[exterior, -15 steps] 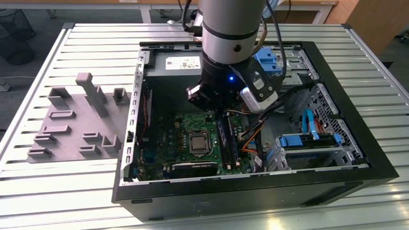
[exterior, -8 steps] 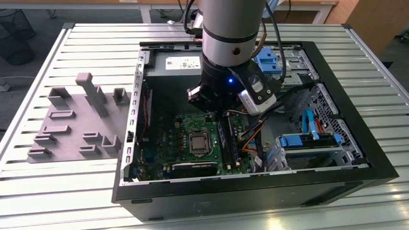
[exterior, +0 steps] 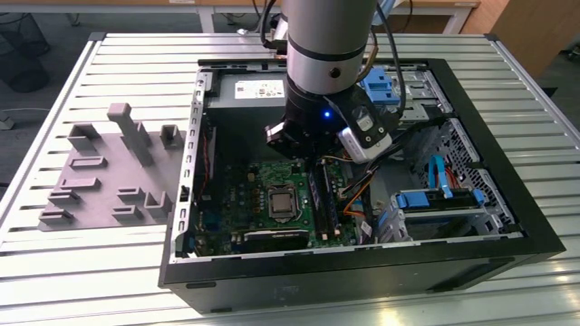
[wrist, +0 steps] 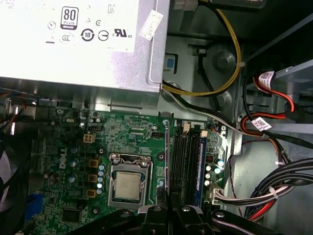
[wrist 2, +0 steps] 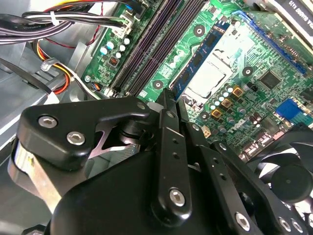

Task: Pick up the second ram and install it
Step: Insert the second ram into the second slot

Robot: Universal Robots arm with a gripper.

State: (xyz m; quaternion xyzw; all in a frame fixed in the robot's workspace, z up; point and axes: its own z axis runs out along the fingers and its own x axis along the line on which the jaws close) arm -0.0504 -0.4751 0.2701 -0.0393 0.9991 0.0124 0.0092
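Black metal case (exterior: 363, 275) lies open on a slatted table (exterior: 136, 61). Inside it, the green board (exterior: 244, 197) faces up. The gripper (wrist: 168, 203) is clenched on the second ram (wrist: 168, 156), which it holds on edge over the board, between the processor socket (wrist: 128, 185) and the black slots (wrist: 182, 166). Whether the stick touches a slot cannot be told. Another blue stick (wrist: 202, 166) sits in a slot beyond. Farther back is the grey power supply (wrist: 73, 49).
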